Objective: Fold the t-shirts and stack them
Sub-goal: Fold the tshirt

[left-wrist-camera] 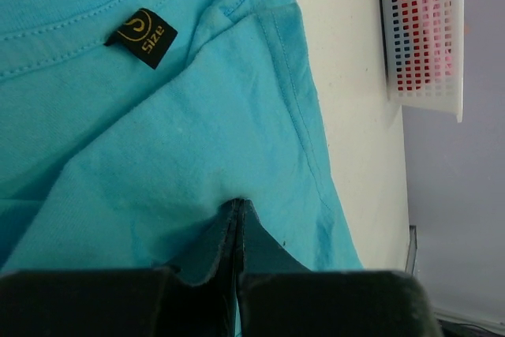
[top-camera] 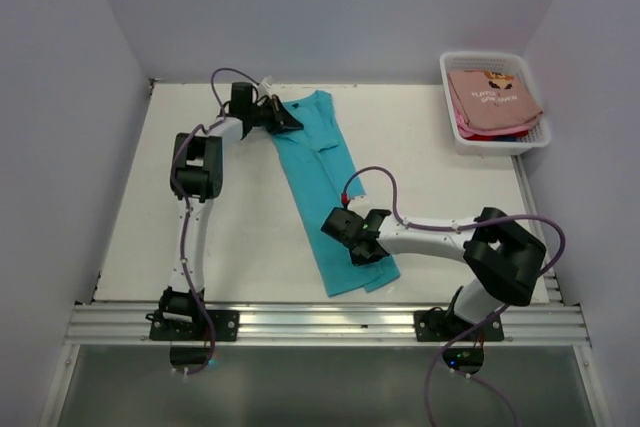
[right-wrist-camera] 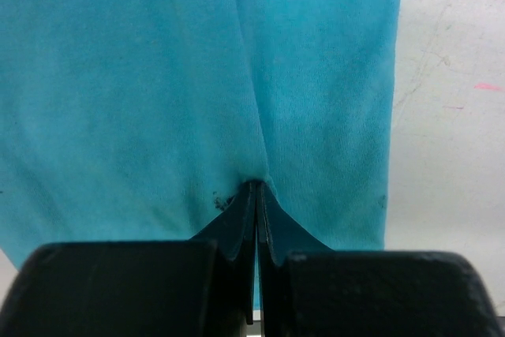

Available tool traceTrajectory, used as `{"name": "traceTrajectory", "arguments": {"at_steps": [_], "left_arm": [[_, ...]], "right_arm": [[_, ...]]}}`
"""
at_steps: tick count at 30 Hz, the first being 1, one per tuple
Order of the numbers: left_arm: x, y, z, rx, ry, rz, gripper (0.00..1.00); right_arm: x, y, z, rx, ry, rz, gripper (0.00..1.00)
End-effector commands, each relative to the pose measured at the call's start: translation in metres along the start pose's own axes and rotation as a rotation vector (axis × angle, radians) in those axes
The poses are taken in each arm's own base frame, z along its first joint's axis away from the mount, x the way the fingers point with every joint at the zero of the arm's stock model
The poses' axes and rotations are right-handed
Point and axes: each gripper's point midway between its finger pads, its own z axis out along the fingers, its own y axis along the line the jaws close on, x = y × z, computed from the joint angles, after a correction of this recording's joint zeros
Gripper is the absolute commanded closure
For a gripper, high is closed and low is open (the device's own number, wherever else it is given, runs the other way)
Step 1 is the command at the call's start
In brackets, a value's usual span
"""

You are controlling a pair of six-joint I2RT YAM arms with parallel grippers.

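From 12 to 6 o'clock, the lengthwise-folded plain teal cloth t-shirt (top-camera: 318, 187) is clamped at its collar end by the left gripper (top-camera: 283, 117) and at its hem by the right gripper (top-camera: 360, 247); crosswise folds look undone, and 2 o'clock's pink basketed shirts (top-camera: 492, 97) look folded.

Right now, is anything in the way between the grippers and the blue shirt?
No, nothing visible. The left gripper is shut on the teal t-shirt near its collar, and the right gripper is shut on its near end.
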Motion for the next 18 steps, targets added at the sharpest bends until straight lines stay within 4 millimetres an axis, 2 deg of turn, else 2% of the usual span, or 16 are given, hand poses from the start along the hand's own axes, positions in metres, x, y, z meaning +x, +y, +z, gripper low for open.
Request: {"name": "traceTrajectory", "arguments": {"at_steps": [1,6,7,8,12,18], "left_arm": [[-0.009,0.002,0.008,0.025,-0.017,-0.038,1.00],[-0.010,0.002,0.018,0.095,-0.031,-0.128,1.00],[-0.014,-0.001,0.019,0.118,-0.040,-0.121,1.00],[-0.010,0.004,0.023,0.124,-0.032,-0.168,0.99],[-0.015,-0.004,0.033,0.184,-0.039,-0.198,0.98],[-0.026,-0.020,0.035,0.281,-0.071,-0.221,0.97]], "right_arm": [[0.043,0.021,0.003,-0.114,0.141,0.012,1.00],[0.061,0.052,-0.004,-0.221,0.192,-0.010,1.00],[0.063,0.062,-0.009,-0.251,0.194,-0.022,1.00],[0.063,0.068,-0.011,-0.265,0.195,-0.027,1.00],[0.059,0.089,-0.021,-0.316,0.190,-0.044,1.00],[0.051,0.091,-0.021,-0.294,0.154,-0.064,1.00]]}}
